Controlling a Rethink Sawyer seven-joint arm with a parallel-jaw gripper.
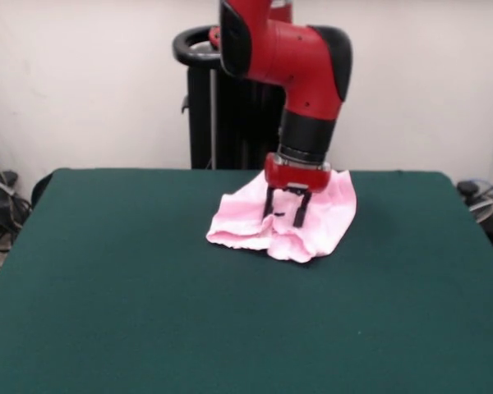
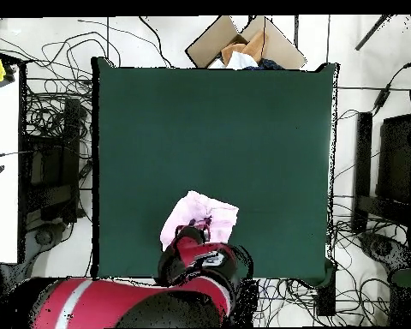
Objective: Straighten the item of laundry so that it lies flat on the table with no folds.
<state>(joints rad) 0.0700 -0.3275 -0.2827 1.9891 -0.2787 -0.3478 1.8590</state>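
Observation:
The pale pink pants [image 1: 324,215] lie crumpled and folded on the dark green table [image 1: 107,287], near its far edge in front of the robot's pedestal. My gripper [image 1: 283,213] hangs straight down over the middle of the garment. Its two black fingers [image 1: 269,203] stand apart, open, with the tips at the cloth's surface and nothing held. In the overhead view the pants [image 2: 200,214] show as a bunched pink patch near the bottom edge of the table [image 2: 217,128]. The red arm [image 2: 200,259] covers part of the garment there and the gripper shows at its end. The bow and cuffs cannot be made out.
The black pedestal [image 1: 222,107] stands right behind the table's far edge. An open cardboard box [image 2: 243,43] sits on the floor beyond the opposite edge. Cables [image 2: 46,111] and dark equipment [image 2: 396,163] lie around the table's sides.

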